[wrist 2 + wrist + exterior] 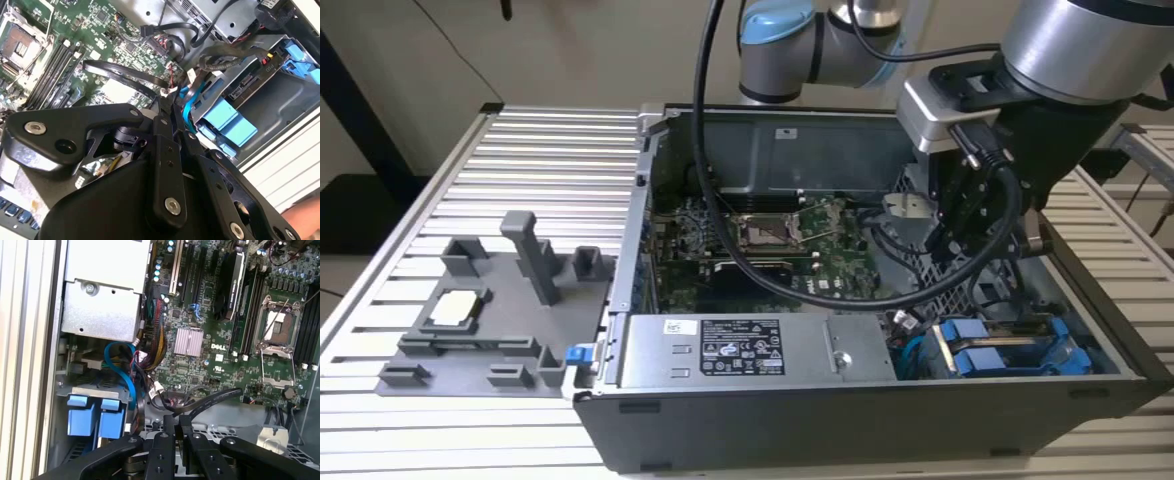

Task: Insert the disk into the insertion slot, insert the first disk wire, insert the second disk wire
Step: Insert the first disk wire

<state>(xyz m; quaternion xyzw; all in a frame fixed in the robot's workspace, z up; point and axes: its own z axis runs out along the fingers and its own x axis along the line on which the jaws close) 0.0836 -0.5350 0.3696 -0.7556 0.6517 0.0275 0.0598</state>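
Here the jaws stand nearly closed, most likely gripping a black cable, inside the open computer case (881, 420) above the motherboard (761, 250). The gripper (167, 102) hangs near the insertion slot (1014, 345), where the disk (987, 350) sits with its blue carrier. The case rests on the table (520, 160).

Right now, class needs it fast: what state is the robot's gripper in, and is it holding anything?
Gripper: nearly shut, fingers slightly apart above the motherboard, beside the insertion slot; it most likely pinches a black cable.
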